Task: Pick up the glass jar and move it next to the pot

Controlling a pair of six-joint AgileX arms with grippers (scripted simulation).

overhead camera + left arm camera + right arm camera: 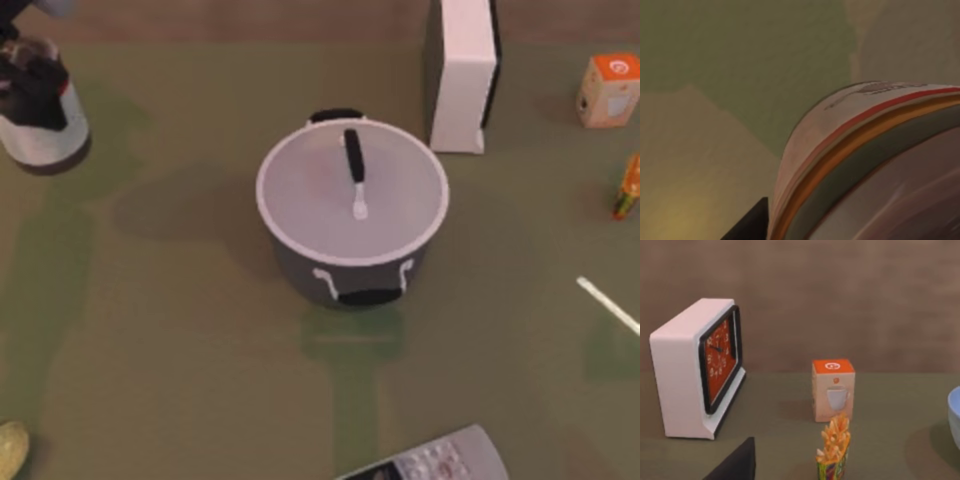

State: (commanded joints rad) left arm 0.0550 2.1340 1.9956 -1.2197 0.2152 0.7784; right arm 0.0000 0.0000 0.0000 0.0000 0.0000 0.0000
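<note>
Left gripper (35, 85) covers the glass jar (45, 135) — grip unclear — far from the pot (350, 210).

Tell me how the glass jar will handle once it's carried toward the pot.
The glass jar, under the left hand at the table's far left, looks smooth and round, so it may slip or turn. Being glass with contents, it is probably heavy for its size and breakable. Set down beside the pot, it could roll if tipped.
</note>
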